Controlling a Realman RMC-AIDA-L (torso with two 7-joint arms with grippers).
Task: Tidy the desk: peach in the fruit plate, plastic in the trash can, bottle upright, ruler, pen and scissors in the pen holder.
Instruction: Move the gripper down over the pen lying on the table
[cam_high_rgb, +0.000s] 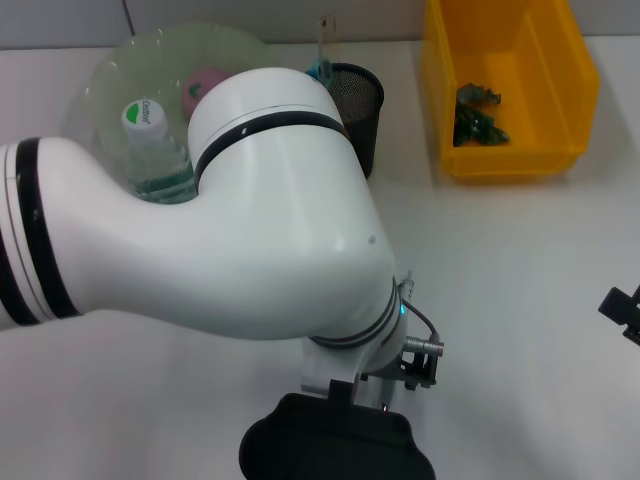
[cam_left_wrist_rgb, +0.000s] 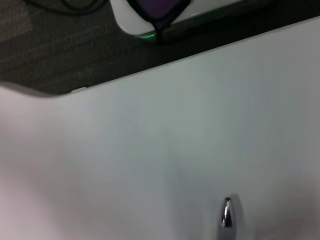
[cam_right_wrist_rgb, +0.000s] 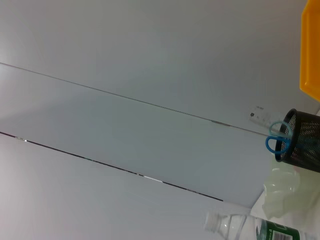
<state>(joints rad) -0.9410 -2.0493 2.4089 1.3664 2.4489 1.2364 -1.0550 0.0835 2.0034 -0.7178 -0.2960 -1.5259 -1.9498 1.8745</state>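
Note:
The pink peach (cam_high_rgb: 205, 88) lies on the pale green fruit plate (cam_high_rgb: 120, 70) at the back left. In front of the plate, the clear bottle (cam_high_rgb: 152, 140) stands upright with its white cap up. The black mesh pen holder (cam_high_rgb: 360, 105) holds the blue-handled scissors (cam_high_rgb: 320, 70) and a clear ruler (cam_high_rgb: 325, 35). Green plastic (cam_high_rgb: 478, 118) lies in the yellow trash can (cam_high_rgb: 510, 160). My left arm fills the middle and its black gripper shows at the bottom. A silver pen tip (cam_left_wrist_rgb: 227, 217) shows just above the table in the left wrist view. My right gripper (cam_high_rgb: 622, 310) sits at the right edge.
The table's near edge (cam_left_wrist_rgb: 150, 67) shows in the left wrist view, with dark floor and the robot base beyond it. The right wrist view shows the pen holder (cam_right_wrist_rgb: 305, 140), scissors (cam_right_wrist_rgb: 277, 142), plate (cam_right_wrist_rgb: 282, 192) and bottle (cam_right_wrist_rgb: 240, 227) against a white wall.

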